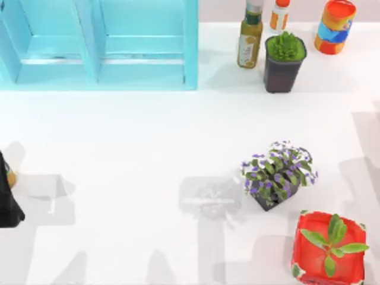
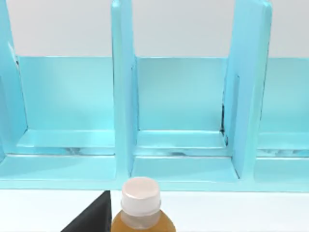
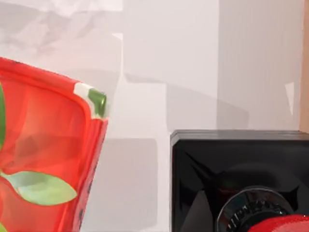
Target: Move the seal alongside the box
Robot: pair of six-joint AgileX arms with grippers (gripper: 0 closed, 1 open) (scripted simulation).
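Seal beside box, grippers partly seen

The right wrist view shows the seal (image 3: 239, 181), glossy black cube base with a red knob, held in the right gripper just beside the red box (image 3: 48, 145), apart from it. From above, the box (image 1: 309, 249) sits at the table's near right corner. Either gripper's opening: cannot tell

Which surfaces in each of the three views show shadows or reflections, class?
Top view: soft grey shadows fall on the white table left of the purple flower pot. Right wrist view: the seal has a glossy black base with reflections; the box casts a grey shadow. Left wrist view: evenly lit cyan shelf.
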